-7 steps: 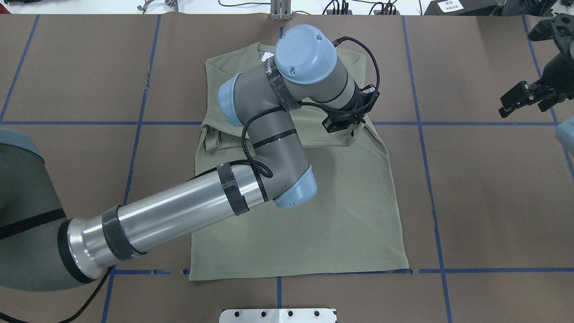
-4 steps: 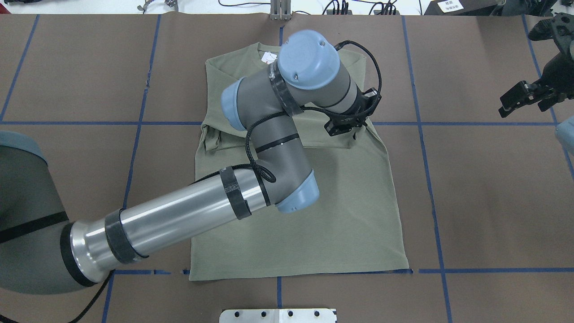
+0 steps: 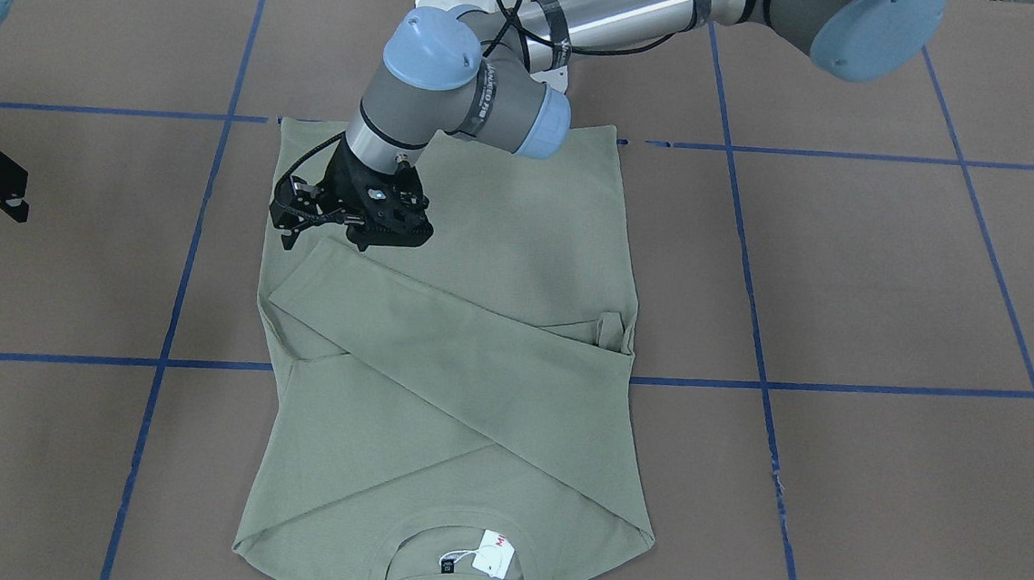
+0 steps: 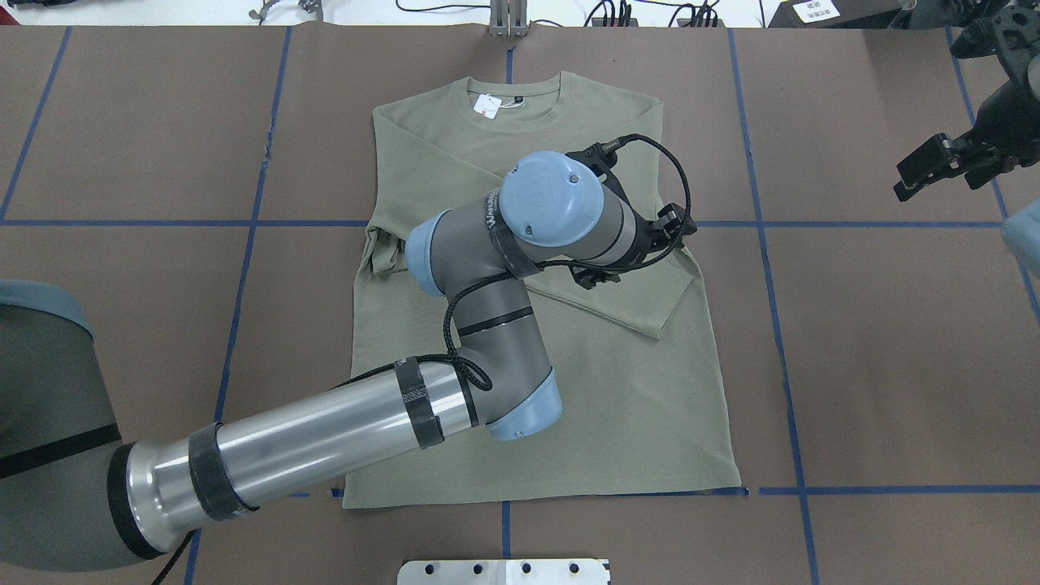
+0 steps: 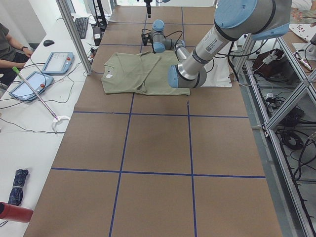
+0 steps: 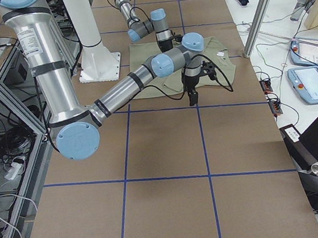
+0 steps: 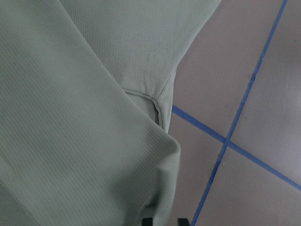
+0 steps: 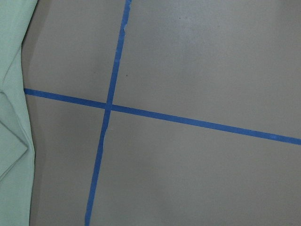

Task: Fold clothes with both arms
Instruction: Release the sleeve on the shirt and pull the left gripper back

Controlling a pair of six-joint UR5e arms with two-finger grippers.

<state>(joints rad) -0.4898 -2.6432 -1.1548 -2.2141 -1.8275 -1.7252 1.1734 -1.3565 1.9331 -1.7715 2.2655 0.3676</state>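
The olive-green shirt (image 4: 569,406) lies flat on the brown table, neck at the far side, with a white hang tag (image 4: 487,106) at the collar. Both sleeves are folded over the chest and cross each other (image 3: 476,360). My left gripper (image 4: 597,276) hangs over the shirt's right half, open and empty above one sleeve (image 3: 329,250). That sleeve now runs slantwise. My right gripper (image 4: 934,185) hovers open and empty far out at the table's right edge, off the shirt (image 8: 11,141).
Blue tape lines (image 4: 764,244) mark a grid on the brown table cover. The white pedestal base (image 4: 504,571) stands at the near edge. An operator (image 5: 7,44) sits with tablets (image 5: 57,61) at a side bench beyond the table's far edge.
My left gripper has moved toward the robot and slightly left, dragging the sleeve cuff from a level lie to a slanted one. The collar and tag are now uncovered. The right gripper barely shifted.
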